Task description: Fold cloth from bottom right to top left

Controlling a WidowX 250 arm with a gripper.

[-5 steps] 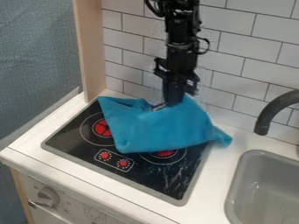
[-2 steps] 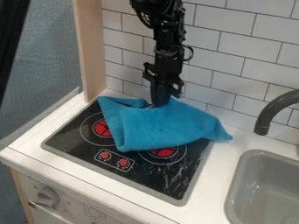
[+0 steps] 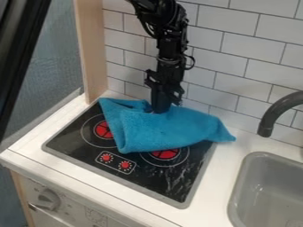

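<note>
The gripper [image 3: 160, 109] hangs down at the cloth's upper edge, near the tiled wall, with its tips against the fabric. Blue cloth [image 3: 160, 131] lies over the back and middle of the black stove top [image 3: 160, 175], folded over itself. One corner of it points to the stove's upper left, and another reaches past the stove's right edge onto the white counter. How the fingers stand is hidden where they meet the cloth.
To the right are a grey sink [image 3: 266, 190] and a dark curved faucet [image 3: 278, 111]. A wooden panel [image 3: 93, 48] rises at the stove's back left, beside the tiled wall [image 3: 237, 57]. A dark bar [image 3: 21, 53] crosses the view's upper left.
The gripper has moved left along the cloth's upper edge, and the cloth's raised part has shifted left and flattened. The dark bar has come into view at the upper left.
</note>
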